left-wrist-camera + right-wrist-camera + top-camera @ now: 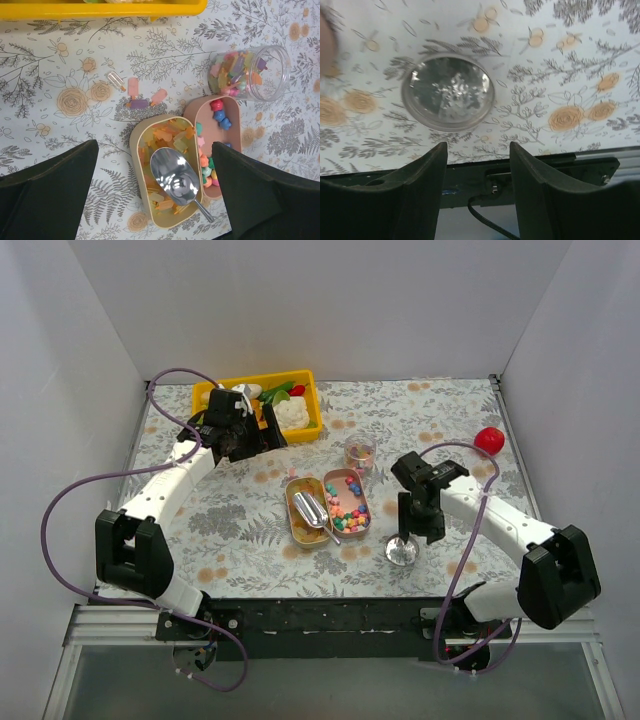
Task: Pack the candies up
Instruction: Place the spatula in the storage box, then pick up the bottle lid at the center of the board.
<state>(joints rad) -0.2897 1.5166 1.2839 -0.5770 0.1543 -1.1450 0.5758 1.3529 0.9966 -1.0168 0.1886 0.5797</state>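
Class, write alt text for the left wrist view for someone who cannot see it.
A metal scoop lies in a tan oval tin of yellow-orange candies, beside a second tin of pastel candies. A clear jar, also filled, sits beyond on a floral cloth.

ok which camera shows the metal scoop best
The left wrist view: the metal scoop lies large and sharp there, bowl up, on the yellow-orange candies in the left tin. The top external view shows it small in that tin. The right wrist view misses it.
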